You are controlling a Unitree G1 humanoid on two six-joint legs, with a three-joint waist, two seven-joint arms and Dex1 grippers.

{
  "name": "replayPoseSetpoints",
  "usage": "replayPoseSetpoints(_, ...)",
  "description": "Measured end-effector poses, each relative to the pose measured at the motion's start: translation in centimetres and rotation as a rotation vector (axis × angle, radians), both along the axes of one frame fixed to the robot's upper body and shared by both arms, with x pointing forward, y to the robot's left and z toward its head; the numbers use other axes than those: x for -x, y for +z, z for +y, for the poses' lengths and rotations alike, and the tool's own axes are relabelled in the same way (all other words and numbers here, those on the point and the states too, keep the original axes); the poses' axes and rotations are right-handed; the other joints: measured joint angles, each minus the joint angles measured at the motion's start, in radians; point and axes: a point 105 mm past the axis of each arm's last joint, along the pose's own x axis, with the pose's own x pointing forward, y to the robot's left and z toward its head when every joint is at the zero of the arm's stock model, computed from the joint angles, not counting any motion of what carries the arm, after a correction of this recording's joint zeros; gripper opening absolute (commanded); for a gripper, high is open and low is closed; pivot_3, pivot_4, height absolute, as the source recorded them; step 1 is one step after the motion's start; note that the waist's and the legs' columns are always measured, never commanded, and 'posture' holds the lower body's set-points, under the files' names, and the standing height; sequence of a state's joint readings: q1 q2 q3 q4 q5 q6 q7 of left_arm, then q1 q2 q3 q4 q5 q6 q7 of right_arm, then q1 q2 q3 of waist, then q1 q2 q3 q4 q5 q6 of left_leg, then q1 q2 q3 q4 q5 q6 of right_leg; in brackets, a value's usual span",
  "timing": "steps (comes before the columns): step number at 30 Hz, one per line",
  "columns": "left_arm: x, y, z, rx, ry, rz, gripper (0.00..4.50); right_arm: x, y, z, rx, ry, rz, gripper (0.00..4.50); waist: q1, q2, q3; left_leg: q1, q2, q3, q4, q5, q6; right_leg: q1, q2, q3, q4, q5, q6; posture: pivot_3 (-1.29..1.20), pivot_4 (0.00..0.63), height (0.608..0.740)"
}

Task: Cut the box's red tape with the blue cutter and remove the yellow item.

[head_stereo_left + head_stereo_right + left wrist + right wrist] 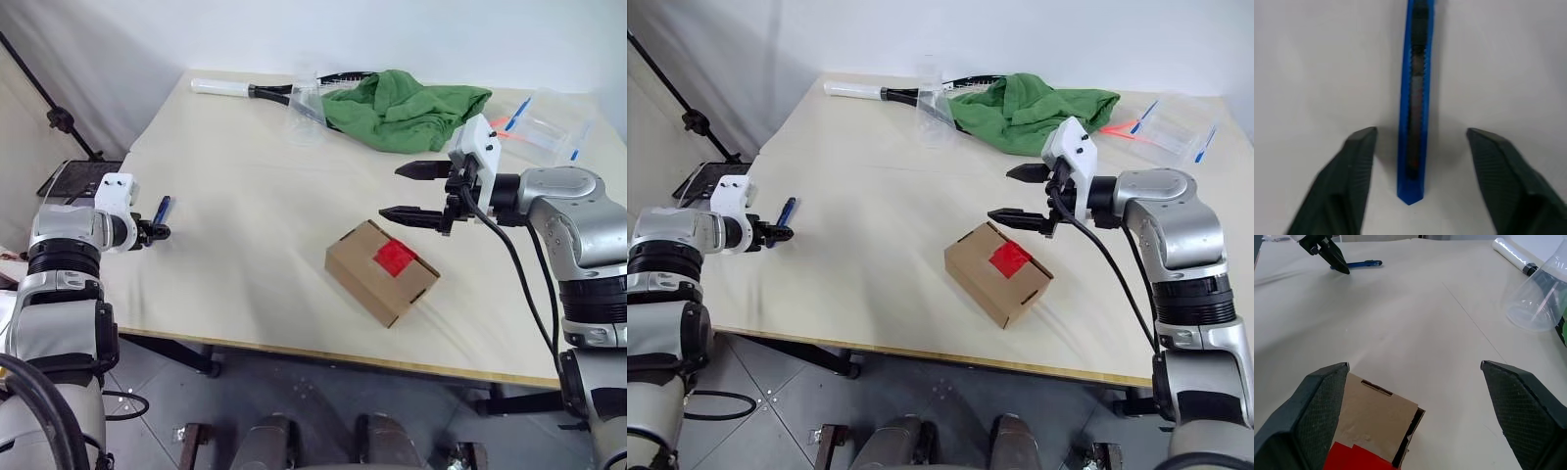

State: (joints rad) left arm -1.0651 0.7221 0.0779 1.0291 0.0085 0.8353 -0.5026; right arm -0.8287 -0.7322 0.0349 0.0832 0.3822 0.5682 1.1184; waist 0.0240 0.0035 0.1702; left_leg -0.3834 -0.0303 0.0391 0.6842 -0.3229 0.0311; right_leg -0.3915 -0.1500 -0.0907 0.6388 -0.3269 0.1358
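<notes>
cutter [1413,112] lies flat on the worktop [245,255] by its left edge, long axis running straight between the left gripper [1418,142]'s spread fingers, apparently untouched; right gripper [419,191], spread wide, hovers above the box [382,272].

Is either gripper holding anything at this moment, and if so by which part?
Nothing is held. The left gripper straddles the near end of the blue cutter, its fingers clear of both sides. The right gripper hangs open above the box.

Cream table [235,176] bears box [377,274], blue cutter [162,209], green cloth [407,108], racket [255,90], clear cup [306,113].
</notes>
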Motion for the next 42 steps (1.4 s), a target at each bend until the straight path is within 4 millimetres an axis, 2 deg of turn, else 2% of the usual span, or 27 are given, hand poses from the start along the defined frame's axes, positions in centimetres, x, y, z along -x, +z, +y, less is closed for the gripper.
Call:
replayPoseSetpoints(1, 0.0, -0.1, 0.0, 0.0, 0.0, 0.001, 2.65, 0.0, 0.0, 0.0, 0.0, 0.0, 0.0, 4.5, 0.0, 0.0, 0.0, 0.0, 0.0, 0.0, 0.0, 0.0, 0.0, 0.0, 0.0, 0.0, 0.0, 0.0, 0.0, 0.0, 0.15, 0.74)
replayPoseSetpoints(4, 0.0, -0.1, 0.0, -0.001, 0.0, 0.002, 1.98, 0.0, 0.0, 0.0, 0.0, -0.001, 0.0, 4.5, -0.001, 0.0, 0.0, 0.0, 0.0, 0.0, 0.0, 0.0, 0.0, 0.0, 0.0, 0.0, 0.0, 0.0, 0.0, 0.0, 0.15, 0.74)
replayPoseSetpoints(9, 0.1, -0.2, 0.1, -0.003, 0.0, 0.003, 1.98, 0.0, 0.0, 0.0, 0.0, -0.001, 0.001, 4.5, -0.003, 0.002, -0.001, 0.001, 0.0, 0.001, -0.001, 0.0, 0.0, 0.0, 0.0, 0.001, 0.0, 0.0, 0.0, 0.0, 0.15, 0.74)
replayPoseSetpoints(14, 0.1, -0.1, -0.1, -0.009, -0.017, 0.001, 0.95, 0.0, 0.0, 0.0, -0.001, -0.001, 0.001, 4.5, -0.003, 0.002, -0.001, 0.002, 0.0, 0.001, -0.001, 0.0, 0.0, 0.0, 0.0, 0.001, 0.0, 0.0, 0.0, 0.0, 0.15, 0.74)
replayPoseSetpoints(28, 0.6, 0.4, 0.1, -0.074, -0.06, 0.008, 0.95, -0.2, 0.2, 0.0, 0.0, -0.004, -0.005, 4.5, -0.008, 0.002, -0.001, 0.002, 0.0, 0.002, -0.003, 0.0, 0.0, 0.0, 0.0, 0.002, -0.001, 0.0, 0.0, 0.0, 0.15, 0.74)
replayPoseSetpoints(33, 2.4, 0.7, 0.0, -0.128, -0.161, 0.022, 0.95, -0.1, 0.2, 0.0, 0.0, -0.002, -0.005, 4.5, -0.031, 0.001, 0.0, 0.001, 0.001, 0.002, -0.005, -0.001, -0.001, -0.001, 0.0, 0.002, -0.003, 0.0, 0.0, 0.0, 0.15, 0.74)
replayPoseSetpoints(42, 5.2, 0.8, -1.1, -0.086, -0.239, 0.05, 0.95, -0.1, 0.3, 0.1, -0.002, 0.007, -0.017, 4.5, -0.031, -0.003, 0.002, -0.002, 0.002, 0.001, -0.005, -0.001, 0.0, -0.002, 0.001, 0.001, -0.008, 0.0, 0.0, 0.0, 0.15, 0.74)
